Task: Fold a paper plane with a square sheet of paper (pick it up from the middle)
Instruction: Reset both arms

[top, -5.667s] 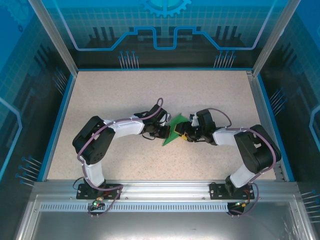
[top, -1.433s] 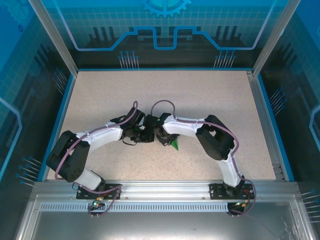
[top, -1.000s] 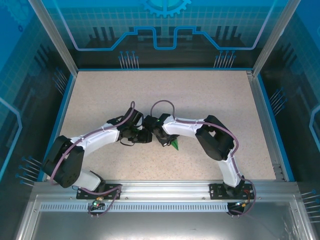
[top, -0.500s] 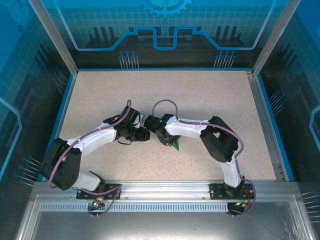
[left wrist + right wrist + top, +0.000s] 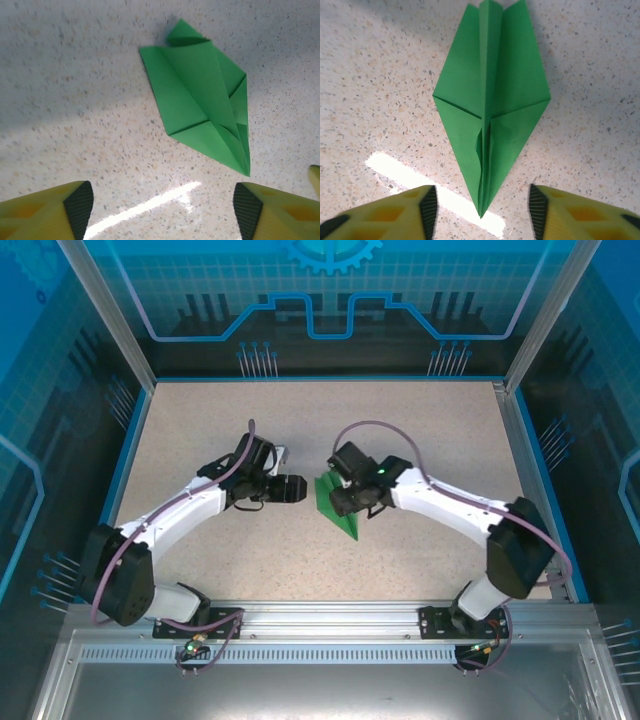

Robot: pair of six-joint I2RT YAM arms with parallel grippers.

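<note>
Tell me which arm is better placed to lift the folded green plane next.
Right, probably. In its wrist view the paper plane lies centred, its pointed tip between the right arm's open fingers. The left arm's fingers see it off-centre, with bare table between.

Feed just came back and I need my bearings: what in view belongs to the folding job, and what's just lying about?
Job:
- paper plane, creased, lying on the table
- left arm and right arm, jaws open

Not the job:
- blue enclosure walls and front rail, fixtures rather than loose items
</note>
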